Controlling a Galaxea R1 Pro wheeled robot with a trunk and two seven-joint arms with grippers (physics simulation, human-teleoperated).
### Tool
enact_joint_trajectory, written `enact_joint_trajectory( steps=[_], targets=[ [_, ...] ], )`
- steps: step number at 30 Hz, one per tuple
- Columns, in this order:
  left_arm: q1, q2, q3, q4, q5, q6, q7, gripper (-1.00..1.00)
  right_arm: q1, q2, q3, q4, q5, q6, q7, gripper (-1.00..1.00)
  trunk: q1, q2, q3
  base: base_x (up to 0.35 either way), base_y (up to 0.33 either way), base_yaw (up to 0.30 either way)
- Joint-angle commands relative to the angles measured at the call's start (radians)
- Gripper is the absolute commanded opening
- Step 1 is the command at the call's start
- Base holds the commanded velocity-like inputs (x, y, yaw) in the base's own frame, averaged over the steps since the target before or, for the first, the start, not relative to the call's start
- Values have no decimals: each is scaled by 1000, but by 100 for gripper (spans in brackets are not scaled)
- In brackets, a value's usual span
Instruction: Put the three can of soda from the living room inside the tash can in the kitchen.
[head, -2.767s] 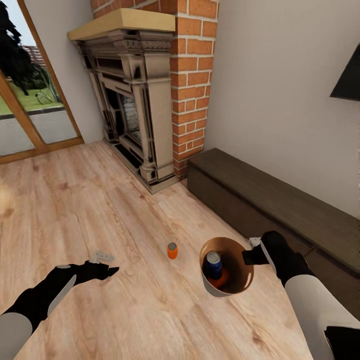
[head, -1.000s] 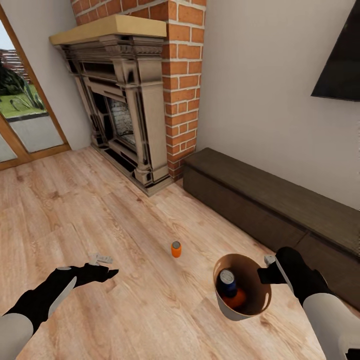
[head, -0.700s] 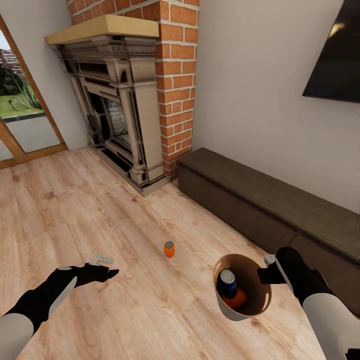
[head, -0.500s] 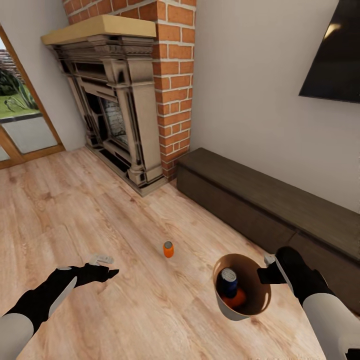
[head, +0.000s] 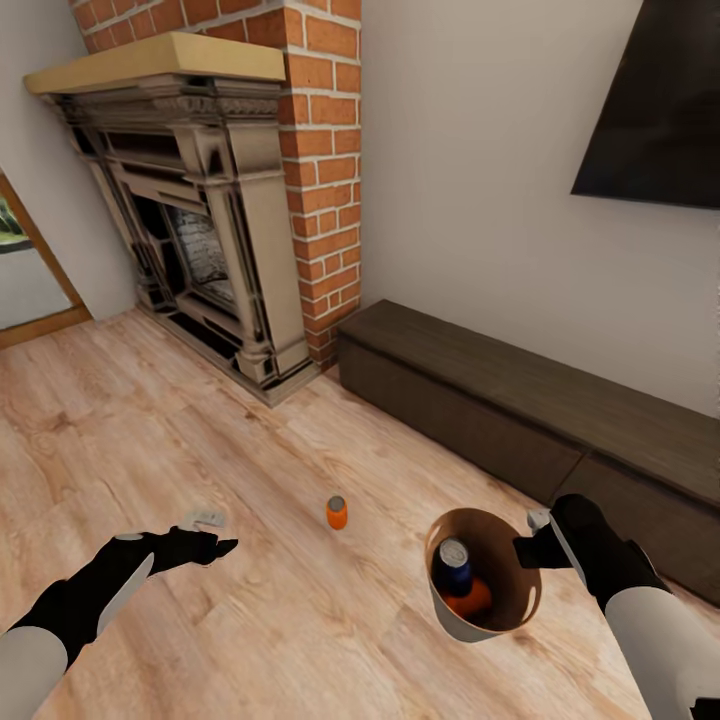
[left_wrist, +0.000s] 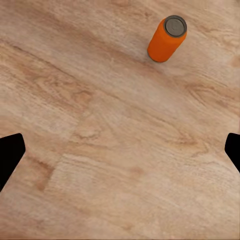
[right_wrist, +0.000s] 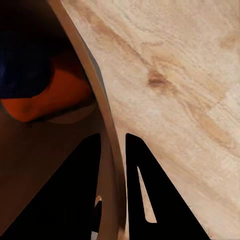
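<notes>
View has panned right; right gripper (head: 533, 545) still clamps grey tapered trash can (head: 452, 620), left gripper (head: 205, 535) spread, orange soda can (head: 337, 512) upright on wood floor (head: 150, 440).

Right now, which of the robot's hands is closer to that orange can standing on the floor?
Left, by a little. The left gripper hangs open beside the orange can, off to its left. The right gripper is farther off, clamped on the bin rim.

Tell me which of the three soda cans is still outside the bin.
The orange can standing upright alone on the wood floor. The blue can and the other orange can already sit inside the bin.
</notes>
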Motion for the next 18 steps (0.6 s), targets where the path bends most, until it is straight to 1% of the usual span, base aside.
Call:
enact_joint_trajectory(
  steps=[1,5,11,14,18],
  targets=[
    [0,0,0,0,-1,0,0,100,10,-2,-9,0,-17,2,5,-100,0,0,1,256,229,-214],
    [0,0,0,0,-1,0,1,100,18,-3,-18,0,-17,2,5,-100,0,0,5,271,213,-214],
    [0,0,0,0,-1,1,2,100,30,-3,-21,0,-17,2,4,-100,0,0,12,293,180,-213],
    [0,0,-1,0,-1,1,3,100,39,-2,-22,0,-17,2,4,-100,0,0,15,317,120,-208],
    [0,-3,-1,0,-1,2,3,100,46,-2,-22,-1,-17,2,4,-100,0,0,19,325,50,-206]
  ],
)
